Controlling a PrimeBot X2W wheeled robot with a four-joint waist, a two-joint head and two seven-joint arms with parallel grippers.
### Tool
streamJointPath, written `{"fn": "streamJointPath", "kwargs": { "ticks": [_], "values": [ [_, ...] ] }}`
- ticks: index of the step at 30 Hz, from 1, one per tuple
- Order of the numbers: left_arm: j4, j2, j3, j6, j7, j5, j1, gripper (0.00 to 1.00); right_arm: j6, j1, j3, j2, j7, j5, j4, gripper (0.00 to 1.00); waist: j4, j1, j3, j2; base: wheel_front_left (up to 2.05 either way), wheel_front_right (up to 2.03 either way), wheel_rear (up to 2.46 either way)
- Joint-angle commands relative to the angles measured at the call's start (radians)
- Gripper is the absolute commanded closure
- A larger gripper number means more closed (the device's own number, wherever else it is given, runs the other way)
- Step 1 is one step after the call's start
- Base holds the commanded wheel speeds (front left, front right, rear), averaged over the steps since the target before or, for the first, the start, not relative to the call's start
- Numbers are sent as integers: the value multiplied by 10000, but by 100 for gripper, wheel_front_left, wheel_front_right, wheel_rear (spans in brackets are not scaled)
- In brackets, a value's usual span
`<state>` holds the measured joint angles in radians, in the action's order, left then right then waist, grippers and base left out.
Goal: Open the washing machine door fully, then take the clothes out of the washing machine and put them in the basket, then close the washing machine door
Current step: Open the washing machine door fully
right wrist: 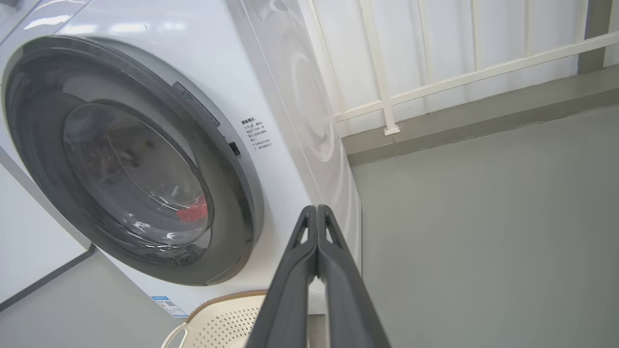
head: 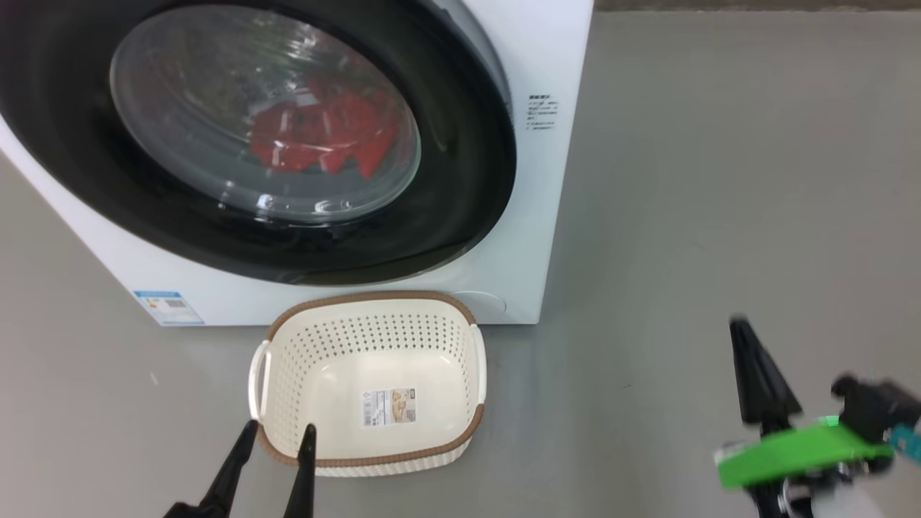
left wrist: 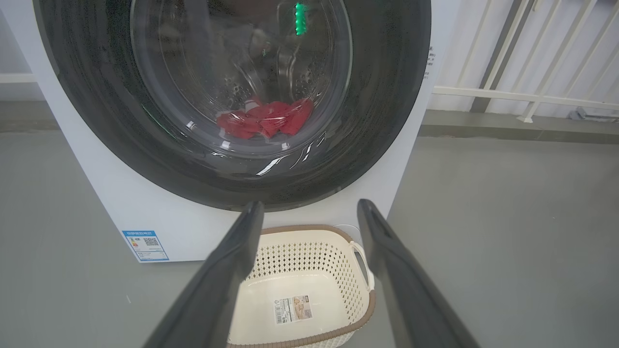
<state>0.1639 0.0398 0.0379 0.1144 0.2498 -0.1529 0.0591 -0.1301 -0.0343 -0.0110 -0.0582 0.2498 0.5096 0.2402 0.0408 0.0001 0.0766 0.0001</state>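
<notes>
The washing machine [head: 532, 216] stands ahead with its black-rimmed door [head: 460, 165] shut. Red clothes [head: 324, 137] lie in the drum behind the glass, also in the left wrist view as clothes [left wrist: 266, 118]. The cream basket [head: 370, 446] sits empty on the floor in front of the machine. My left gripper [head: 279, 432] is open at the basket's near left corner; in its own view the gripper [left wrist: 309, 208] frames the basket [left wrist: 338, 241]. My right gripper [head: 740, 324] is shut on nothing, off to the right over bare floor; the wrist view shows its fingers [right wrist: 316, 212] pressed together, pointing at the machine's right front corner.
Grey floor [head: 719, 180] spreads to the right of the machine. A white railing [right wrist: 435, 82] on a low kerb runs behind and beside the machine. A blue label [head: 167, 308] is on the machine's lower left front.
</notes>
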Motion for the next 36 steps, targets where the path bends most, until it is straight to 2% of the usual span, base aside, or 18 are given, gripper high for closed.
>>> {"fn": "streamJointPath", "kwargs": {
  "ticks": [1,6,10,17,24,28,36],
  "values": [
    [-289,104,-217,19,120,-106,-470,0,-6,-806,340,-36,120,413,-276,100,131,0,138,-1,0,0,0],
    [-284,104,-1,31,120,-202,-674,0,-6,-2127,585,35,120,1520,-159,100,380,0,383,-1,0,0,0],
    [-251,104,211,43,120,-264,-866,0,-6,-3252,881,22,120,1949,4,100,655,0,615,-1,0,0,0],
    [-214,104,508,59,120,-367,-1242,0,-6,-4916,1378,-284,120,2479,327,100,1073,0,1091,-1,0,0,0],
    [-160,104,773,71,120,-544,-1621,0,-6,-6607,2089,-749,120,3771,1109,100,1487,0,1628,-1,0,0,0],
    [-153,104,907,78,120,-658,-1852,0,-6,-7337,2755,-1126,-189,5348,1549,100,1743,0,1942,-1,0,0,0],
    [-100,104,1097,92,120,-856,-2258,0,-6,-8590,3317,-2139,-2577,8612,1720,100,2110,0,2589,-1,0,0,0]
  ]
}}
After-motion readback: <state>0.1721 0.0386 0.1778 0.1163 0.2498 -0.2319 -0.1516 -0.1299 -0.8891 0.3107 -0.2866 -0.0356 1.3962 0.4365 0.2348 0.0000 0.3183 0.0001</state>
